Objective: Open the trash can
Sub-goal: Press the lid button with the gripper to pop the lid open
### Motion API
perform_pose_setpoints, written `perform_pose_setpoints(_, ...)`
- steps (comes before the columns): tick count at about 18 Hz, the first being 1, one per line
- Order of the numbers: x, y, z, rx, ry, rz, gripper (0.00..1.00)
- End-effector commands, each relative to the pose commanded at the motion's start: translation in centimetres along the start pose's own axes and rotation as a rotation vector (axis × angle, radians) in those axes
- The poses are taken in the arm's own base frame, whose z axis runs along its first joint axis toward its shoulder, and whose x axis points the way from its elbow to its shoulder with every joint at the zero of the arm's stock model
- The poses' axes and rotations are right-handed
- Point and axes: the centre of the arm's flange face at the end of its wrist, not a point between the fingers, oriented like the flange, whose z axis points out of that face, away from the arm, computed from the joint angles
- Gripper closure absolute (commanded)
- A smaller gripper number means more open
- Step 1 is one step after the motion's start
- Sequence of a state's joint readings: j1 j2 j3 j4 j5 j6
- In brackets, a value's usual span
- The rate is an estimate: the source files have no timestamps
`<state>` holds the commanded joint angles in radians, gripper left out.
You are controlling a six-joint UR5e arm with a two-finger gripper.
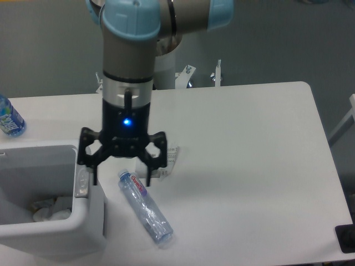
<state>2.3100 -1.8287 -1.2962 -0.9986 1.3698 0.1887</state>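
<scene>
Trash can (55, 230), a large white boxy plastic bin with rounded corners, sits low and to the left of the jaws on the white desk (249, 166), and its top already shows an open well with crumpled paper inside. Whether the lid is fully swung back I cannot tell, since it lies out of view. The black two-finger gripper (121, 176) hangs with its jaws spread wide and holding nothing, one fingertip high above the bin and, in the picture, to the right of the small grey push-button tab (82, 183) on the bin's rim. To press well, I judge the finger should come straight down on the tab's middle, gently, so the light bin does not slide. A clear plastic bottle (145, 206) lies on its side far below the jaws; keep clear of it.
</scene>
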Motion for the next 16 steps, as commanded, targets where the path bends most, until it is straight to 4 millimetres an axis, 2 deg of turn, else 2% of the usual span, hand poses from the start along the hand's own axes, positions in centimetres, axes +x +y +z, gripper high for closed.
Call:
perform_pose_setpoints(3, -3.3, 0.0, -1.1, 0.019, -0.035, -0.027, 0.00)
perform_pose_setpoints(7, -7.3, 1.3, -1.3, -0.037, -0.143, 0.023, 0.00)
perform_pose_setpoints(11, -9.4, 4.0, -0.1, -0.176, -0.246, 0.230, 0.00)
perform_pose_setpoints(16, -10.2, 6.6, 1.3, -0.296, -0.285, 0.418, 0.00)
